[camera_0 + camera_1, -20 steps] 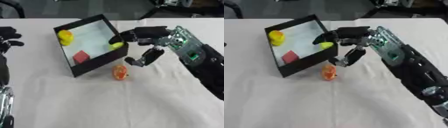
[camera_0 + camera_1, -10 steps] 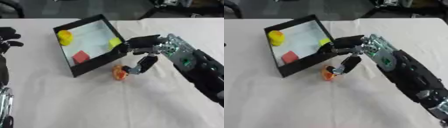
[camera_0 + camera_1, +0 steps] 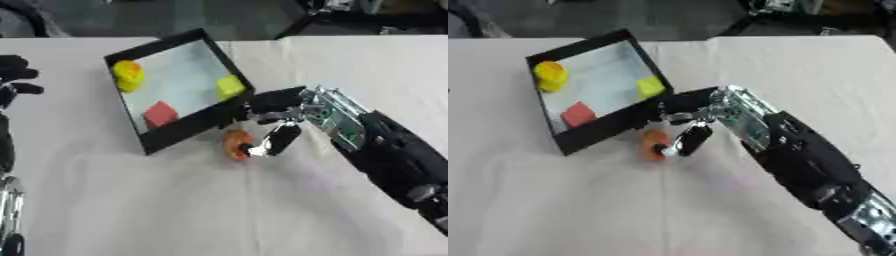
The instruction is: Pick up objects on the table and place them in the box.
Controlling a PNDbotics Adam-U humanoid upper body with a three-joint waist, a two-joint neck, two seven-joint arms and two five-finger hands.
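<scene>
Orange object (image 3: 234, 144) on the table (image 3: 262, 210), just near of the black box (image 3: 191, 125) — right hand (image 3: 278, 117) at its right side, thumb touching it, fingers curled above.

- Bright, even light falls on the pale counter (image 3: 175, 210), with no glare.
- Shadows are soft and faint: a dim one lies under the right hand (image 3: 278, 119) and beside the box (image 3: 188, 130).
- Both views are blurry throughout; edges smear, and the dark far background is indistinct.
</scene>
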